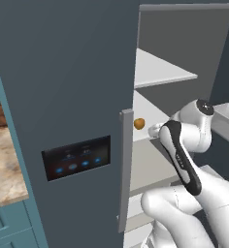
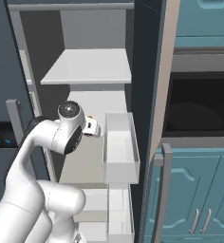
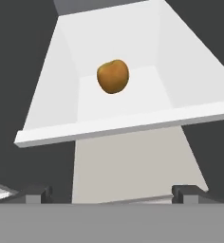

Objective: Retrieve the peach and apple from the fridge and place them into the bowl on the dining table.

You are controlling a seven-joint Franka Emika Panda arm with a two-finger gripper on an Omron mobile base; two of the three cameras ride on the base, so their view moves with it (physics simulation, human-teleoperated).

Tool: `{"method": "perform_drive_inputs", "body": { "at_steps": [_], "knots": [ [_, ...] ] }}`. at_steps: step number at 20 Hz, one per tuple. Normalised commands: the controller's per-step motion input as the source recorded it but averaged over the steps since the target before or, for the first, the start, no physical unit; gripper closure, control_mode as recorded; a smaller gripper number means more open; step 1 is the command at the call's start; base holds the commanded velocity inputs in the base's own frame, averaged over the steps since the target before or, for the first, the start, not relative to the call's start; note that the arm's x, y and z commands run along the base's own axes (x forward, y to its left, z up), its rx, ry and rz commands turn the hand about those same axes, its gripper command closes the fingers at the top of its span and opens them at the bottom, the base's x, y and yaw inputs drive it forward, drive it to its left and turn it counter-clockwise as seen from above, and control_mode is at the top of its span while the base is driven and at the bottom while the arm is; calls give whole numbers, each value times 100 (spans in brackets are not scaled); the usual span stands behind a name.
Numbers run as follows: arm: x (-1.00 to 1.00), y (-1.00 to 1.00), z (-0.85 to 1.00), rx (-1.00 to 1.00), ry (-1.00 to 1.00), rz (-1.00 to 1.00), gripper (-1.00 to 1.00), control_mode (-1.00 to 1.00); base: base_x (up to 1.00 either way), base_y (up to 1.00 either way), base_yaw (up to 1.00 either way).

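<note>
Arm reaches into the open fridge [image 1: 63, 72], gripper [image 3: 112, 194] spread wide, aimed at the peach [image 3: 113, 76].

My two base cameras look from behind my arm into the open fridge [image 1: 77, 72] from both sides, and my hand camera faces its white shelf [image 3: 133, 124] closely.

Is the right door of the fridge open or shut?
Open: the fridge shows white shelves inside, with an orange-brown fruit on one.
</note>
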Motion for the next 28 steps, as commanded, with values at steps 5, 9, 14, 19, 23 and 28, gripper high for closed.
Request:
{"method": "perform_drive_inputs", "body": {
  "at_steps": [5,9,14,19,23,28],
  "knots": [
    [49,0,-25,0,0,3,-100,-100,0,0,0],
    [41,0,-16,0,0,1,-100,-100,0,0,0],
    [44,0,-9,0,0,2,-100,-100,0,0,0],
    [42,0,-11,0,0,2,-100,-100,0,0,0],
    [35,0,-10,0,0,4,-100,-100,0,0,0],
    [34,0,-9,0,0,4,-100,-100,0,0,0]
  ]
}}
